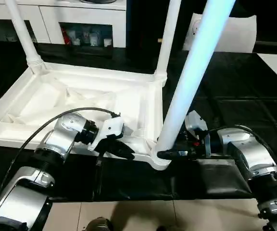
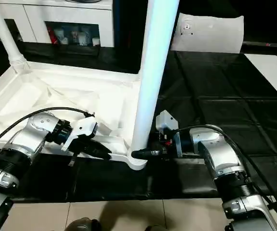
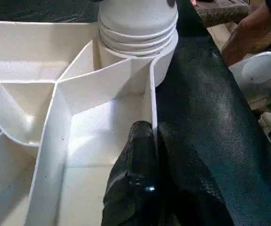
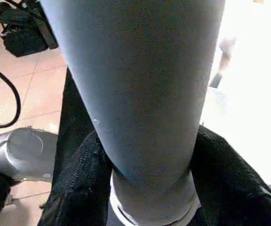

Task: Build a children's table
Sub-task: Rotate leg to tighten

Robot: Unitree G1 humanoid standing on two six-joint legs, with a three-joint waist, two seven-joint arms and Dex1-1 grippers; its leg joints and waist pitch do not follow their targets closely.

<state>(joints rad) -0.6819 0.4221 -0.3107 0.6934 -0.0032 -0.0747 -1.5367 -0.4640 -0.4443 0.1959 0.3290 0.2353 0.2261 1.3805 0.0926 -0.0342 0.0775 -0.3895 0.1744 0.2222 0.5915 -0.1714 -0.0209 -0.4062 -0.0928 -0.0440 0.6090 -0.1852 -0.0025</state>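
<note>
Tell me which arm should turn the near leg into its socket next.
Right. The right gripper already straddles the near leg just above its socket, while the left gripper is shut on the tabletop's rim, bracing it.

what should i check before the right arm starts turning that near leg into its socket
1. Tabletop lies underside up on the dark mat: ok.
2. Left pincer pinches the tabletop's near rim wall, steadying it: ok.
3. Near leg stands with its base in the near corner socket: ok.
4. Right pincer has a finger on each side of the leg's base, seen in the right wrist view: ok. Whether the grip is firm: cannot tell.
5. Leg fully seated: cannot tell; thread ridges show above the socket in the left wrist view.
6. Two far legs stand in their sockets: ok.
</note>
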